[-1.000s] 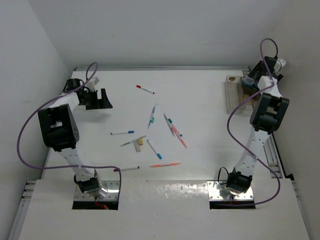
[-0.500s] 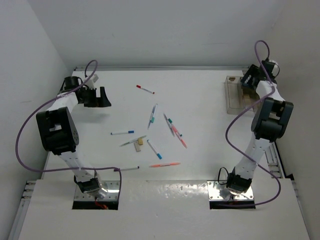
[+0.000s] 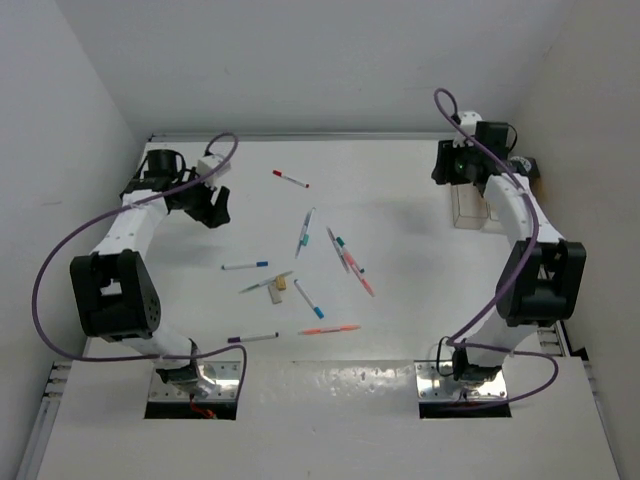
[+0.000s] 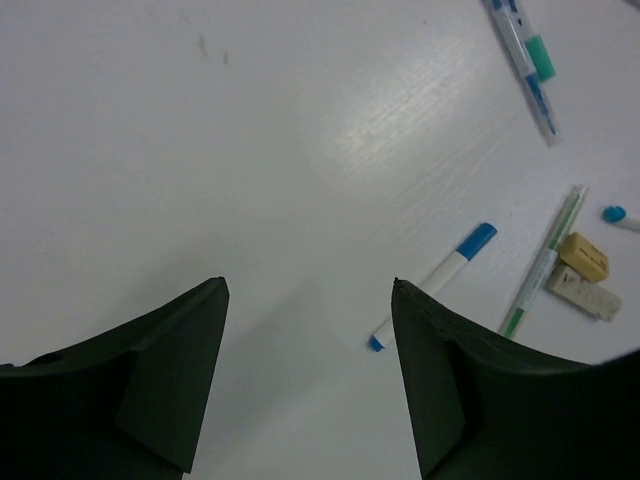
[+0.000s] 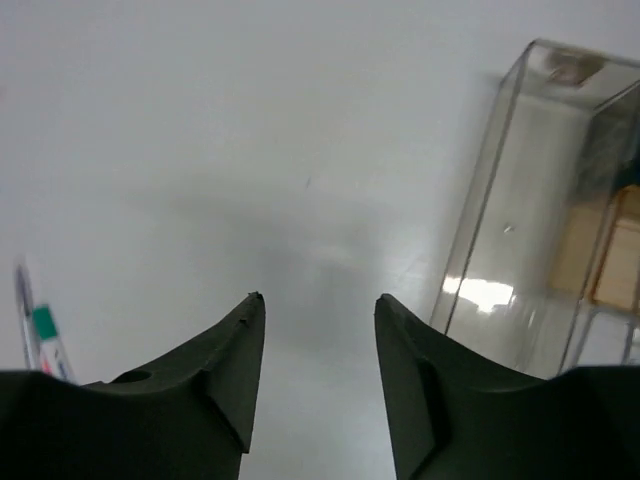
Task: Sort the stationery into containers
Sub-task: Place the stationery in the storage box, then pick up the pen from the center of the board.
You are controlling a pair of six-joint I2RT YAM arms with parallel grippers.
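The thin white blue-capped pen [image 4: 432,287], flat on the white worktop [image 4: 200,120], is judged light, stiff and slippery; mid-barrel is advised. The left hand [image 4: 308,284] and the right hand [image 5: 318,297] are seen open, empty.

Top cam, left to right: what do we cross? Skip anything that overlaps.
left gripper → blue-capped pen → red-capped pen → pink pen → clear container

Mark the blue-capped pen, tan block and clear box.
blue-capped pen [image 4: 449,270], left wrist view, on its white barrel.
tan block [image 4: 583,256], left wrist view, on its top face.
clear box [image 5: 510,200], right wrist view, on its side wall.
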